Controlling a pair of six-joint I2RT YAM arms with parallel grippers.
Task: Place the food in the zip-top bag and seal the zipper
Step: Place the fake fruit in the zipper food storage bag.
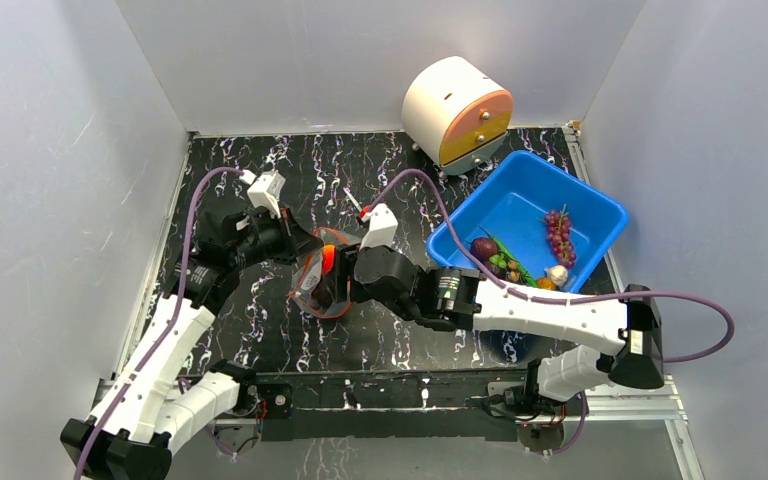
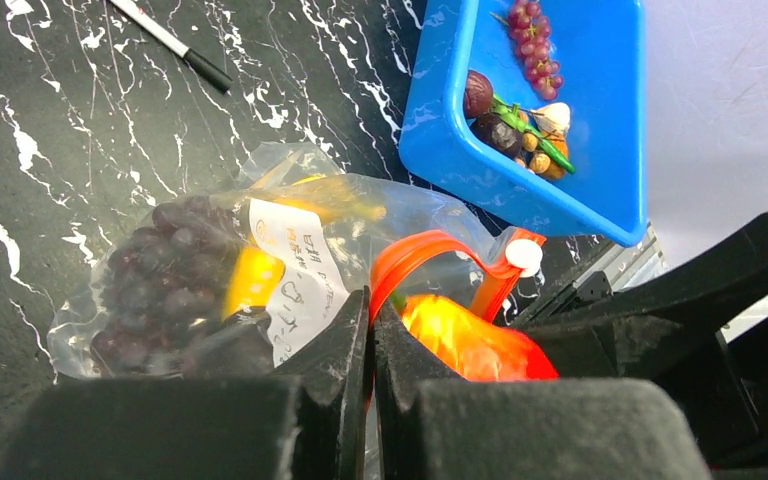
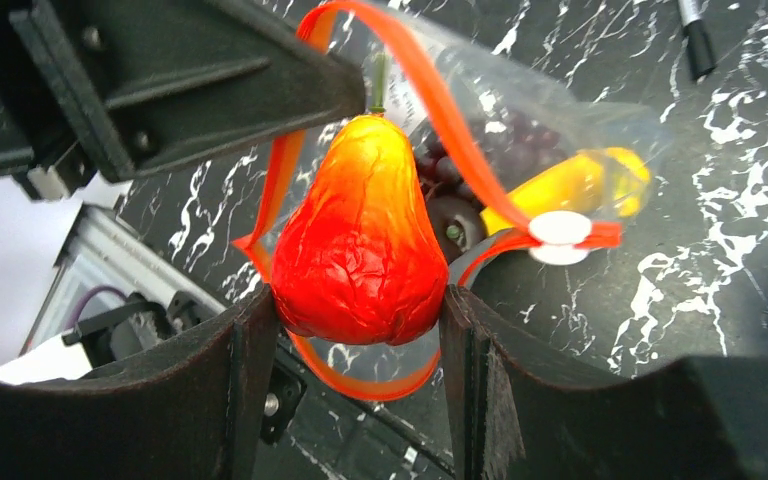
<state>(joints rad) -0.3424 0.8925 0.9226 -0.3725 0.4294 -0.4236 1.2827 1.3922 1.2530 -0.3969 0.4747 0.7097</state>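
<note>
The clear zip-top bag is held up above the black marbled table with dark grapes and a yellow banana inside. Its red-orange zipper strip is pulled open into a loop. My left gripper is shut on the bag's top edge and holds the mouth up; it shows in the top view. My right gripper is shut on a shiny red-orange pear-shaped fruit and holds it at the bag's mouth, stem pointing in. In the top view the fruit shows between the two grippers.
A blue bin at the right holds a grape bunch and other small foods. A round white and orange container stands at the back. A thin black and white pen lies beyond the bag.
</note>
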